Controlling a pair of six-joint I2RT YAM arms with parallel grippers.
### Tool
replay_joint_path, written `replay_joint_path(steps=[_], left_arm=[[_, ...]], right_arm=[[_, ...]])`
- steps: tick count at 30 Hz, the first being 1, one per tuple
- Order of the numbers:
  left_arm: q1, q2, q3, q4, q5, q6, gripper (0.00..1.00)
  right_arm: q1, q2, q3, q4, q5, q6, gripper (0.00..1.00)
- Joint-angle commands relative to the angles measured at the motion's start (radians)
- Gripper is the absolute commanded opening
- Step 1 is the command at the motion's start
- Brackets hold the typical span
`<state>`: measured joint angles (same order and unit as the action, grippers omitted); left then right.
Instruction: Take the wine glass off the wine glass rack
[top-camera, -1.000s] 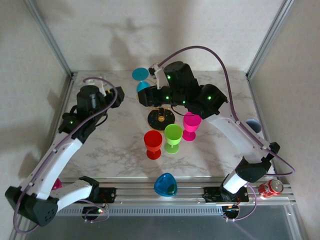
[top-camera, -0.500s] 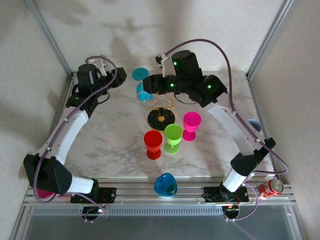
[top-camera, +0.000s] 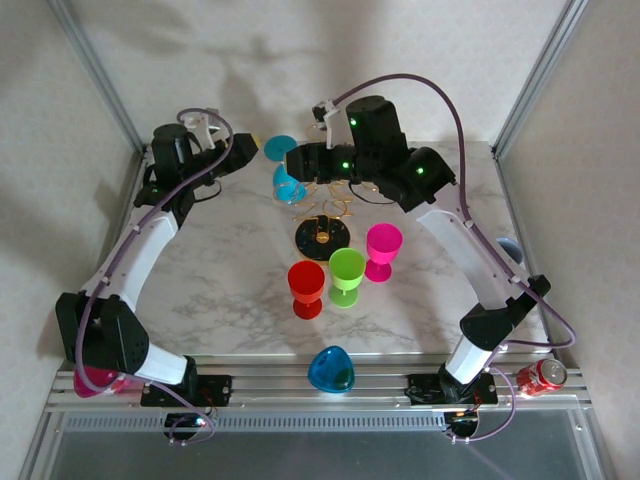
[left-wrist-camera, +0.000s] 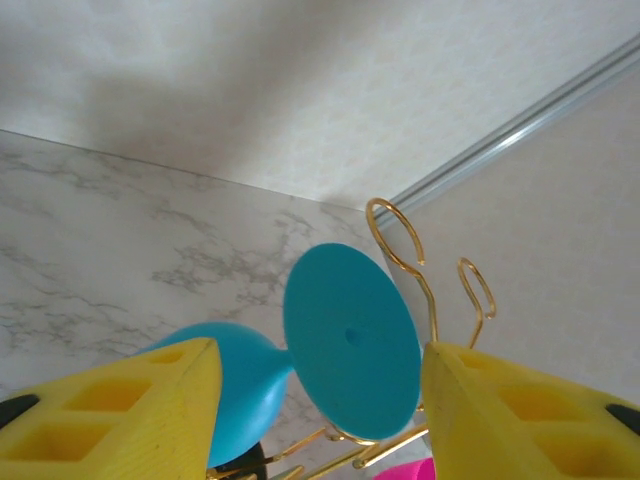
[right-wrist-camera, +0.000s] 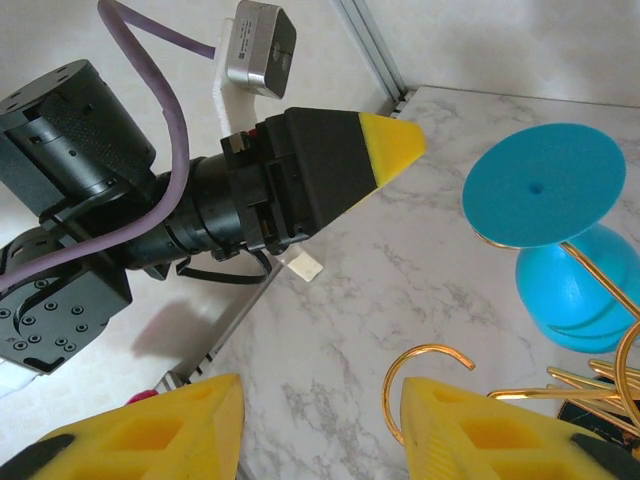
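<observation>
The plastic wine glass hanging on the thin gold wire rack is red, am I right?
Not quite: the plastic wine glass hanging on the thin gold wire rack is turquoise blue, not red, as the left wrist view shows.

— How are the left gripper (left-wrist-camera: 320, 410)'s yellow fingers (left-wrist-camera: 110, 410) sitting?
— They're standing apart in the bottom corners, gripping nothing.
— And the wine glass (left-wrist-camera: 345, 335)?
— The teal glass is hanging tilted on the wine glass rack (left-wrist-camera: 428, 305), its round foot facing the camera and its bowl pointing down-left over the marble table (left-wrist-camera: 120, 230).
— Anything else showing?
— Gold loops are rising beside the foot, and something pink (left-wrist-camera: 405, 470) is peeking in at the bottom edge.
</observation>
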<state>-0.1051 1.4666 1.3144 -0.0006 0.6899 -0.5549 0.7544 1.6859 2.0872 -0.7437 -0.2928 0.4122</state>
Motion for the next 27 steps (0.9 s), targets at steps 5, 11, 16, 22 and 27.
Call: replay_joint_path(steps=[5, 11, 16, 22, 27], left_arm=[[0.002, 0.042, 0.000, 0.051, 0.065, -0.035, 0.54], [-0.019, 0.073, 0.020, 0.045, 0.066, -0.034, 0.52], [-0.025, 0.093, 0.040, 0.041, 0.068, -0.036, 0.51], [-0.031, 0.107, 0.044, 0.056, 0.072, -0.045, 0.50], [-0.034, 0.119, 0.053, 0.068, 0.076, -0.053, 0.48]], right_arm=[[-0.003, -0.012, -0.002, 0.029, -0.016, 0.010, 0.45], [-0.003, -0.016, -0.011, 0.035, -0.013, 0.010, 0.45], [-0.003, -0.028, -0.028, 0.043, -0.002, 0.008, 0.45], [-0.003, -0.031, -0.030, 0.041, 0.006, 0.006, 0.45], [-0.003, -0.029, -0.030, 0.040, 0.007, 0.008, 0.45]])
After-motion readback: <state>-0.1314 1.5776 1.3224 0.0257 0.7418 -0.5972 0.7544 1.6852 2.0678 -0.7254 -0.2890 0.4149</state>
